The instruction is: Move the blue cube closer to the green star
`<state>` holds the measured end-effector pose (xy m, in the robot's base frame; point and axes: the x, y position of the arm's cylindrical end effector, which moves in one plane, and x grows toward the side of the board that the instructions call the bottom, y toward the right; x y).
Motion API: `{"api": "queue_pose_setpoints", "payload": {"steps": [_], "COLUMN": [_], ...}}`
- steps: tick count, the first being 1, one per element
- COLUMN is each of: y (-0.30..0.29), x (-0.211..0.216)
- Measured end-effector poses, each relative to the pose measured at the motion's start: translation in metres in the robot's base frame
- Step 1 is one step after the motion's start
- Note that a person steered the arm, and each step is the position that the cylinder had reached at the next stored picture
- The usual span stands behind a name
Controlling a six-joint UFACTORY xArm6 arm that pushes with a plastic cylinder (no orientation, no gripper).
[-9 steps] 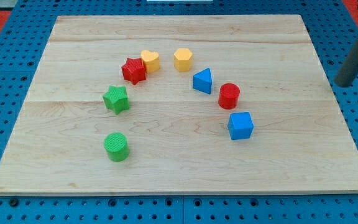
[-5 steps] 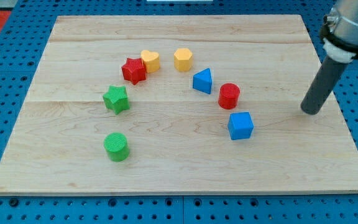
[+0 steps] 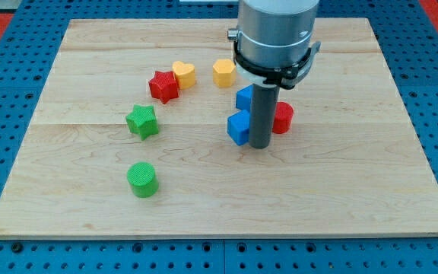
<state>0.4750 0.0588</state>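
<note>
The blue cube [image 3: 238,127] sits near the board's middle, partly hidden by my rod. My tip [image 3: 259,144] rests on the board touching the cube's right side. The green star [image 3: 141,121] lies to the view's left of the cube, well apart from it. The arm's body covers the area above the cube.
A blue triangular block [image 3: 243,97] sits just above the cube, partly hidden. A red cylinder [image 3: 283,117] is right of my rod. A red star [image 3: 163,86], a yellow heart [image 3: 184,74] and a yellow hexagon [image 3: 223,72] lie toward the top. A green cylinder [image 3: 141,180] sits at lower left.
My tip swept in from the board's right edge to the middle. The blue cube slid left and slightly up, toward the green star. Other blocks have not moved.
</note>
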Motion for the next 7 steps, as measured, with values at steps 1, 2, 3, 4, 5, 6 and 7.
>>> {"api": "queue_pose_setpoints", "payload": {"steps": [1, 2, 3, 4, 5, 6, 7], "y": [0.004, 0.003, -0.014, -0.054, -0.082, -0.082, -0.088], "x": [-0.006, -0.027, -0.037, -0.037, -0.038, -0.049, -0.060]}}
